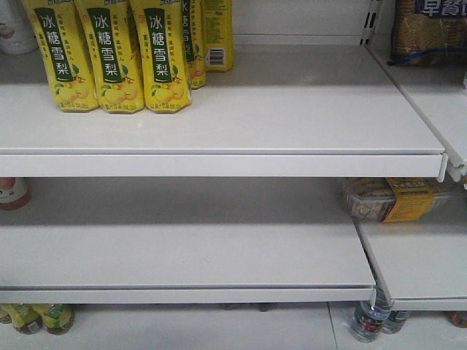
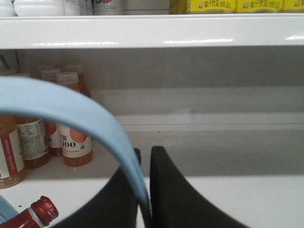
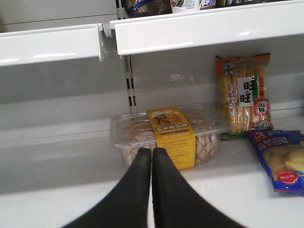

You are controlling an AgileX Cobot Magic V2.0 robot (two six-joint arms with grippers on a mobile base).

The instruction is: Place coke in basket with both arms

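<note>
In the left wrist view, the basket's light blue loop handle [image 2: 71, 107] arches across from the left and runs down between my black fingers. My left gripper [image 2: 145, 153] is shut on it. Below the handle at the bottom left shows the coke bottle [image 2: 42, 211], of which I see only the red cap and red neck label. The basket's body is out of view. My right gripper [image 3: 152, 151] is shut with nothing in it, and it points at a clear biscuit box [image 3: 166, 130] on a white shelf. Neither arm shows in the front view.
Orange-juice bottles [image 2: 73, 137] stand at the left of the lower shelf [image 2: 228, 190]. Yellow pear-drink cartons [image 1: 109, 51] fill the upper shelf's [image 1: 219, 153] left. A rice-cracker pack [image 3: 243, 95] and a blue snack bag [image 3: 280, 159] lie right of the biscuit box.
</note>
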